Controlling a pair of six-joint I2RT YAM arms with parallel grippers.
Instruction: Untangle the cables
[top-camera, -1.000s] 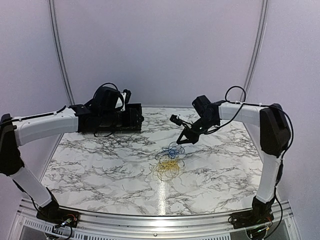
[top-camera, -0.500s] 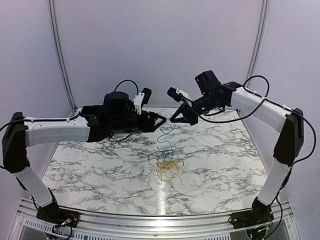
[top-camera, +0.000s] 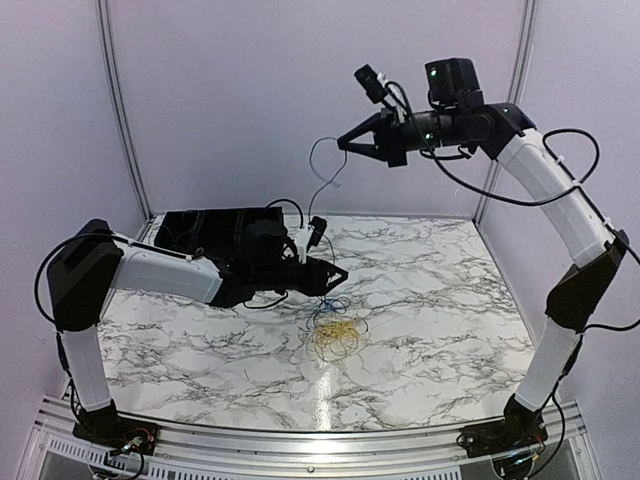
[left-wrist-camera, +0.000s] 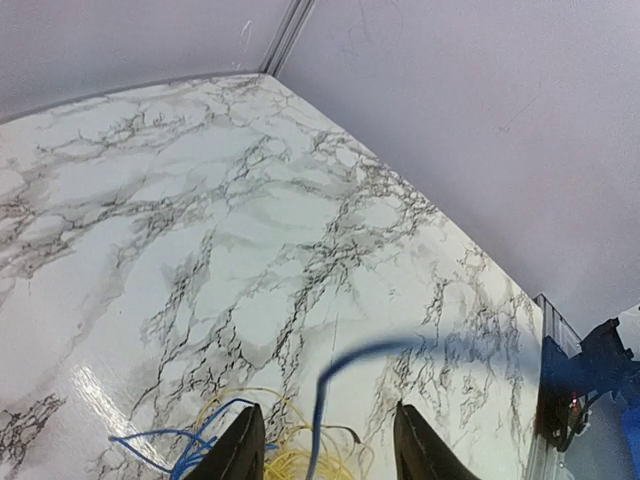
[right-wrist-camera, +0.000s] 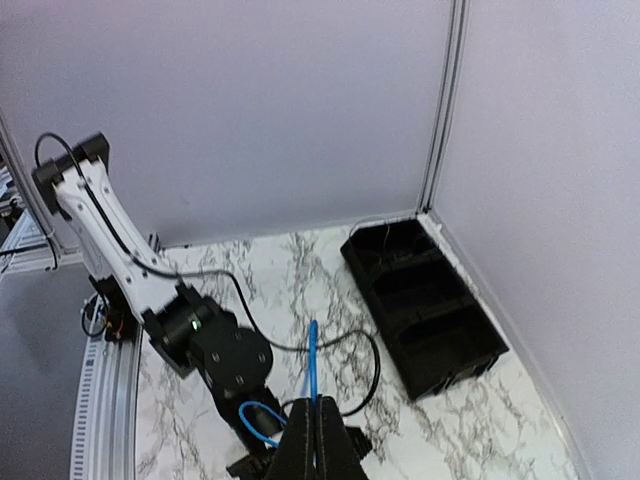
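Cables (top-camera: 337, 325): I read the main heap lying on the table (top-camera: 200, 340) near its centre. Yellow loops (top-camera: 335, 340) form the 6 o'clock side of the heap. Blue and thin black loops sit at its 12 o'clock side and overlap the yellow ones.

Left end effector (top-camera: 340, 274): it is positioned low over the table, just beside the heap at 12 o'clock. The left arm (top-camera: 165, 272) reaches in from 9 o'clock. In the left wrist view its fingers (left-wrist-camera: 240, 450) stand wide apart. A blurred blue strand (left-wrist-camera: 316, 420) rises between them, and I see no contact with either finger. The yellow loops lie directly below the gap.

Black tray (top-camera: 215, 232): it rests on the table at 10 o'clock from the heap, beyond the left arm. It is well apart from the cables. The right wrist view shows it divided into compartments.

Right end effector (top-camera: 345, 146): it is positioned high above the table at 12 o'clock from the heap, at the far side. Its fingers (right-wrist-camera: 318, 445) are pressed together on a blue cable (right-wrist-camera: 312, 370). In the overhead view this cable loops out from the fingertips and hangs down toward the left end effector. I cannot confirm where its lower end joins the heap, nor whether it is the strand seen in the left wrist view.
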